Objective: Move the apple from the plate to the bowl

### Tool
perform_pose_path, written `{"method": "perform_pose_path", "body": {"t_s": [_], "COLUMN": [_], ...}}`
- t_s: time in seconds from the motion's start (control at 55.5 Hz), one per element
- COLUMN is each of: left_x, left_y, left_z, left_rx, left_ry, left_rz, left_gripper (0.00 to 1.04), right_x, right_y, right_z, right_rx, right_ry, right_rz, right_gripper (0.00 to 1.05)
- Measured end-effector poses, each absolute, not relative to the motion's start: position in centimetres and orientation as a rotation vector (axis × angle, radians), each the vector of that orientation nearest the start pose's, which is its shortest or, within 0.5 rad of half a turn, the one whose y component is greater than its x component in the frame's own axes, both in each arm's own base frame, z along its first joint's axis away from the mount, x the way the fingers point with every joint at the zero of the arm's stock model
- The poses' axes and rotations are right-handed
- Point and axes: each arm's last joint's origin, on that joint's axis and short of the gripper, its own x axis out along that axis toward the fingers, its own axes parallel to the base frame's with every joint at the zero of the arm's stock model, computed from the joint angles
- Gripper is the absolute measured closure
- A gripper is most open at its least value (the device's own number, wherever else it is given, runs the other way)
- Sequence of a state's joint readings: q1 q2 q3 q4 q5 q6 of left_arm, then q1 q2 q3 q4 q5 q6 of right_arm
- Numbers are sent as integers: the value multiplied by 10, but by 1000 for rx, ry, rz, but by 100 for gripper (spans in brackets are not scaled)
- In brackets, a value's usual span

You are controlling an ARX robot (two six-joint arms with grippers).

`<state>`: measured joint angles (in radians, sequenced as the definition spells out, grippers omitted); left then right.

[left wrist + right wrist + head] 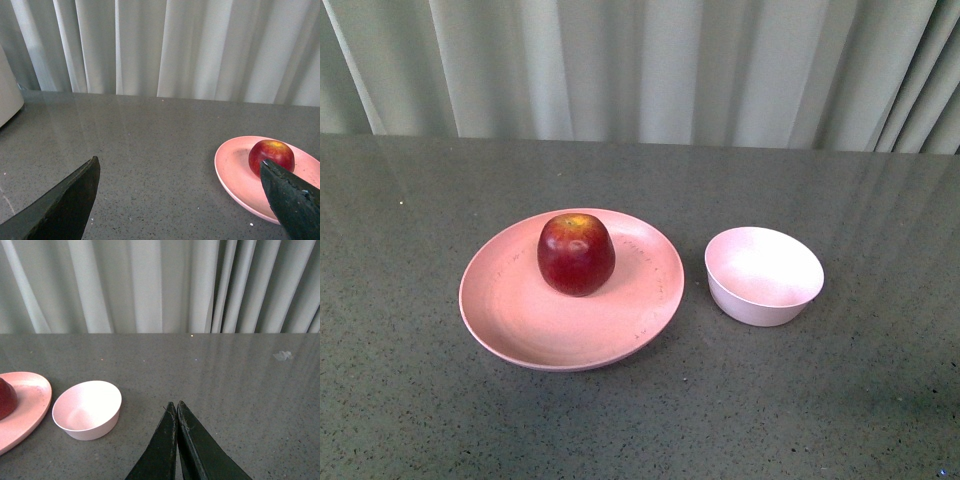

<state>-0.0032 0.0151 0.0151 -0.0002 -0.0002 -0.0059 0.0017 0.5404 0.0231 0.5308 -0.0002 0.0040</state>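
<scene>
Plainly the apple (pixel 576 255) stands upright on the plate (pixel 515 320), yellowish top upward

Tabletop (pixel 640 420): dark grey, finely speckled, glossy, faint streaks of reflected light. Curtain (pixel 650 60): pale grey-green, vertical pleats, hanging behind tabletop's far edge across full width. Small white scrap (pixel 282 356): lying on tabletop near far edge, seen in right wrist view. Off-white rounded object (pixel 9 95): on tabletop in left wrist view, mostly cut off, identity unclear.
</scene>
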Motion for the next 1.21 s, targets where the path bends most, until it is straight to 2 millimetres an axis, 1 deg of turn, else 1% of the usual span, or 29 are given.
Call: {"method": "perform_pose_path", "body": {"t_s": [0.288, 0.919, 1.01, 1.064, 1.208], "left_x": [98, 98, 98, 98, 98], "left_y": [0, 0, 0, 0, 0], "left_z": [167, 167, 167, 167, 167], "left_rx": [-6, -6, -6, -6, -6], "left_ry": [0, 0, 0, 0, 0], "left_rz": [-3, -3, -3, -3, -3], "left_gripper": [9, 9, 9, 9, 9], "right_x": [120, 108, 101, 98, 97], "right_y": [0, 0, 0, 0, 0], "right_z": [174, 174, 169, 171, 171], "right_rx": [4, 4, 4, 4, 4], "right_ry": [-23, -23, 11, -11, -17], "right_rz": [2, 2, 2, 2, 2], "right_gripper": [103, 103, 103, 103, 103]}}
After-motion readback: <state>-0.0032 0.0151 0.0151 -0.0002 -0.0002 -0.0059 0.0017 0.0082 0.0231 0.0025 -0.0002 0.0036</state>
